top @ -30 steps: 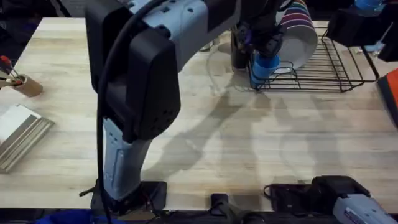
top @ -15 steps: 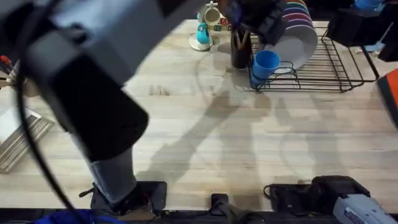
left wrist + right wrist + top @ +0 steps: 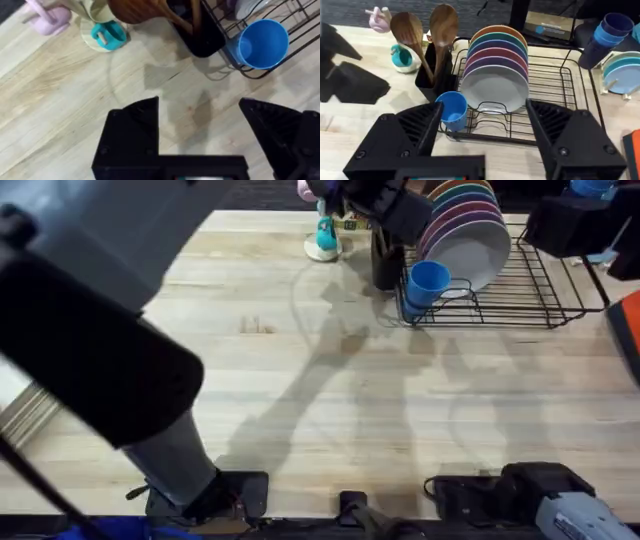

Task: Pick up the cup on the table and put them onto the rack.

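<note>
Cup (image 3: 428,283) sits upright at rack (image 3: 530,285) front corner in overhead, left arm stretched up-table, its claw (image 3: 385,205) just behind the utensil holder (image 3: 386,265); left wrist: fingers (image 3: 135,125) spread, empty, above bare table (image 3: 55,100), cup beyond; right wrist: right claw (image 3: 480,125) released, cup ahead.

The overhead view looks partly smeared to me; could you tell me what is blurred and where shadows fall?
Overhead: the left arm looms large, dark and blurred near the lens; soft arm shadows cross the table; the cup and rack stay sharp. Left wrist: the cup is slightly soft.
</note>
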Tool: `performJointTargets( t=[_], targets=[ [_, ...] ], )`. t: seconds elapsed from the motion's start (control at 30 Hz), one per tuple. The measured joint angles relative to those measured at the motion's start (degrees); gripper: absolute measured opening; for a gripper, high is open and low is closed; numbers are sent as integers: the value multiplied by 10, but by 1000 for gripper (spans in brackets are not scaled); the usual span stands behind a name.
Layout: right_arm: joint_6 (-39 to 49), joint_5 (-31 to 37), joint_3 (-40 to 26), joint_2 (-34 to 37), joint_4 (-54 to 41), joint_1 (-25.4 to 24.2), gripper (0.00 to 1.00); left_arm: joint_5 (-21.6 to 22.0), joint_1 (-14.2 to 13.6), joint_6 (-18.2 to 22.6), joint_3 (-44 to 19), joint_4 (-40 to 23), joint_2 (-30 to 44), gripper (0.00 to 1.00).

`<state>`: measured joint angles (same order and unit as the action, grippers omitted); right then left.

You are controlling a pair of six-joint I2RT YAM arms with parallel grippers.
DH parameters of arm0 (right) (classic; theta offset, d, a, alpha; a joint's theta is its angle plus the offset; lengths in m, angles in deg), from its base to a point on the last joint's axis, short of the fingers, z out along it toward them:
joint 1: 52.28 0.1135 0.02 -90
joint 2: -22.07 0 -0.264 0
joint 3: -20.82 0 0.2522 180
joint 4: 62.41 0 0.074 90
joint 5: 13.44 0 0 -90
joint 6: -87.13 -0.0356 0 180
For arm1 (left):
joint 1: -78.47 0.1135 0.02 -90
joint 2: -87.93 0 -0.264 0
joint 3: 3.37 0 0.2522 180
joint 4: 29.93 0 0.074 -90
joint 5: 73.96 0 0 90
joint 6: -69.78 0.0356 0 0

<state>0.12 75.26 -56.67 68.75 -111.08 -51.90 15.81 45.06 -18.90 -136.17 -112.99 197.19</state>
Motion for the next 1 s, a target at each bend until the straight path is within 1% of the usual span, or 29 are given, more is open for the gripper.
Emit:
performJointTargets(
  t=[0.13,0.2,0.3,0.37,0.5,0.57,0.67,0.7,0.8,0.9,1.0],
  targets=[
    [8,0,0,0,0,0,997,0,6,11,37,16,-35,980],
    [11,0,0,0,0,0,996,0,11,16,73,36,-63,980],
    [14,0,0,0,0,0,996,1,26,23,149,75,-116,982],
    [15,0,0,0,0,0,996,1,42,26,209,109,-159,982],
    [16,0,0,0,0,0,996,2,85,28,330,171,-258,984],
    [16,0,0,0,0,0,996,3,106,28,382,198,-312,986],
    [16,0,0,0,0,0,996,5,133,21,443,226,-389,990],
    [16,0,0,0,0,0,997,14,174,5,495,233,-479,992],
    [15,0,0,0,-3,0,996,29,199,-17,498,227,-494,992],
    [11,0,0,0,-11,0,996,40,234,-43,498,214,-496,993],
    [6,0,0,0,-18,1,996,46,262,-62,501,196,-496,993]
  ],
)
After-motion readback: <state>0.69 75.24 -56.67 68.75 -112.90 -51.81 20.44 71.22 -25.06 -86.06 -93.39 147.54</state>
